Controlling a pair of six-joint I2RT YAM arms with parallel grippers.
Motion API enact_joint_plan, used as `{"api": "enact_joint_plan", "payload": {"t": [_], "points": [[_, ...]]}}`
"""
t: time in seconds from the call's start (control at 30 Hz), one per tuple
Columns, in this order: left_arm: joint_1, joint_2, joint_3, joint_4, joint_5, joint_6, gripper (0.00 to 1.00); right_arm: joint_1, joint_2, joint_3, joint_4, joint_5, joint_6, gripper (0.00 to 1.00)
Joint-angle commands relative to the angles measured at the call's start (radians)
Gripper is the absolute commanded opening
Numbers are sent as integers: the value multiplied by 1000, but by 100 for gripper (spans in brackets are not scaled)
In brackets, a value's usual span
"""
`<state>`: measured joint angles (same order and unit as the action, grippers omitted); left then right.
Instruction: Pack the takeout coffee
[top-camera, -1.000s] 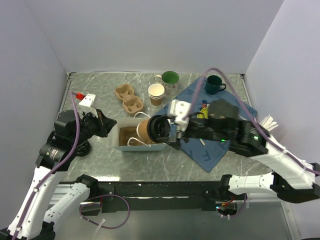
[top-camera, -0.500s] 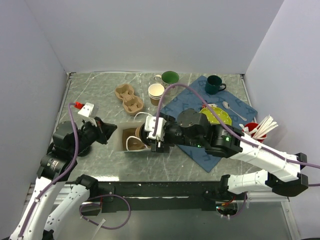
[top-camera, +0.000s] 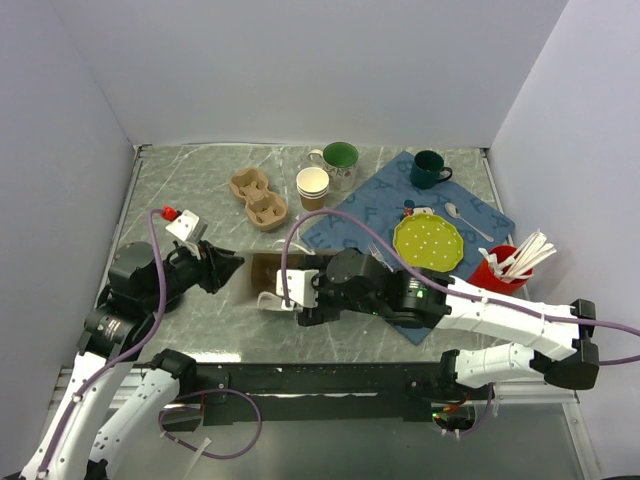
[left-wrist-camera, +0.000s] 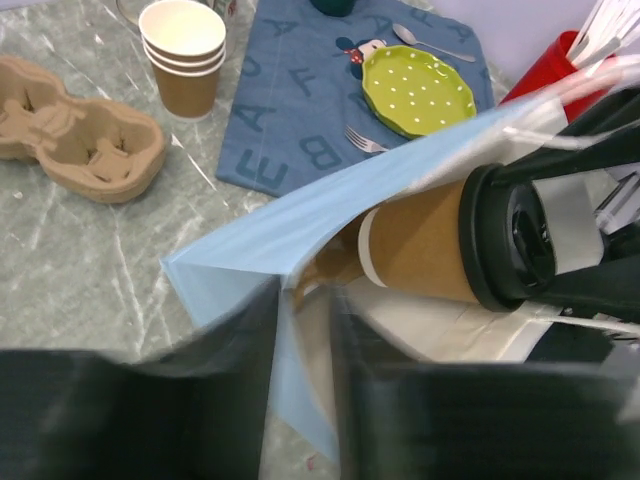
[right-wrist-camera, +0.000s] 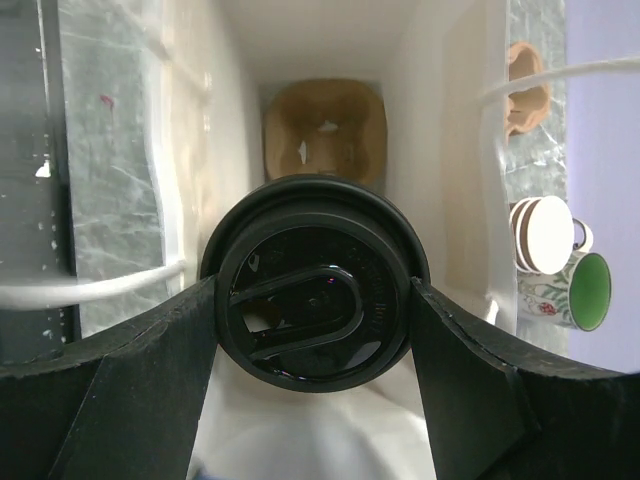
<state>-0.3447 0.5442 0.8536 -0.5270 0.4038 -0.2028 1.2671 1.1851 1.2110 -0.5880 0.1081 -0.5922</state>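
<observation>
The takeout coffee (left-wrist-camera: 420, 255), a brown paper cup with a black lid (right-wrist-camera: 315, 300), lies on its side in the mouth of a white paper bag (left-wrist-camera: 300, 220). My right gripper (right-wrist-camera: 315, 310) is shut on the lid end, one finger on each side. In the top view the right gripper (top-camera: 300, 290) sits at the bag (top-camera: 262, 272) and hides the cup. A brown cup carrier (right-wrist-camera: 325, 130) lies at the bag's far end. My left gripper (left-wrist-camera: 305, 340) is blurred, jaws a little apart, with the bag's edge between them; in the top view the left gripper (top-camera: 230, 262) is at the bag's left side.
A second cup carrier (top-camera: 258, 197), a stack of lidless paper cups (top-camera: 313, 187) and a green mug (top-camera: 340, 160) stand behind the bag. On the blue mat (top-camera: 345, 215) to the right are a dark mug (top-camera: 428, 168), a green plate (top-camera: 428, 240) and a spoon (top-camera: 465, 222). A red cup (top-camera: 493, 272) holds utensils.
The right arm has swung down and left, carrying the coffee into the bag's mouth. The left gripper's jaws have parted slightly on the bag's edge.
</observation>
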Motion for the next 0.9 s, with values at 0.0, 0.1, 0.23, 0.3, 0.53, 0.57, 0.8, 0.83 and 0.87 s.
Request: {"api": "enact_joint_plan", "payload": {"t": [0.0, 0.1, 0.23, 0.3, 0.53, 0.57, 0.8, 0.83, 0.87], "points": [[-2, 16, 31, -5, 6, 26, 41, 25, 16, -22, 66, 77, -15, 60], [-2, 13, 39, -7, -31, -1, 45, 31, 21, -48, 106, 116, -23, 59], [0, 46, 87, -92, -120, -59, 52, 38, 51, -18, 106, 108, -18, 59], [-2, 80, 110, -145, -118, -75, 55, 40, 74, -5, 108, 120, -12, 59], [0, 63, 140, -249, -177, -139, 58, 40, 107, 10, 126, 140, 0, 59], [0, 60, 140, -249, -172, -148, 59, 40, 104, 5, 126, 142, 2, 59], [-2, 43, 124, -238, -119, -216, 56, 40, 70, -42, 128, 108, 12, 58], [0, 45, 114, -225, -105, -211, 53, 38, 71, -44, 126, 101, 15, 58], [0, 43, 110, -216, -85, -199, 51, 40, 71, -48, 131, 102, 11, 58]]}}
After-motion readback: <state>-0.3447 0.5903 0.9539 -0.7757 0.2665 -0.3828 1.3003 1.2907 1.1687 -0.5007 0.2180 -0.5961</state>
